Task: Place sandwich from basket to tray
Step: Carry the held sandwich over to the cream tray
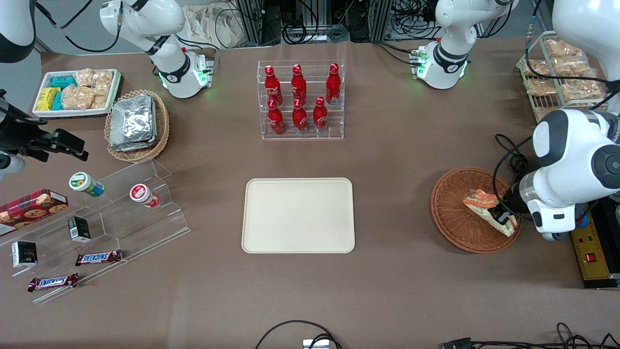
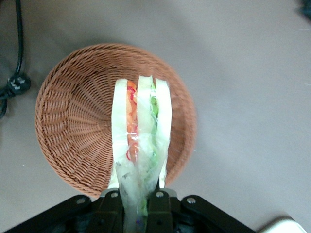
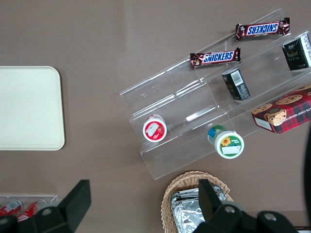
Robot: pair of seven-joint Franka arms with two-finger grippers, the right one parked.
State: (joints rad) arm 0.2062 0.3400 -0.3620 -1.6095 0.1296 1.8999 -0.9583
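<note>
One large flat cream-beige rectangular tray [image 1: 298, 215] with rounded corners lies bare at the middle of the brown table, well apart from the round reddish-brown woven wicker basket [image 1: 453, 213] toward the working arm's end. Over that basket the left arm's black two-finger gripper [image 2: 135, 199] is clenched on one end of the small clear-wrapped triangular sandwich [image 2: 140, 131] of pale bread with orange, red and green layers, which hangs tilted above the basket's weave.
</note>
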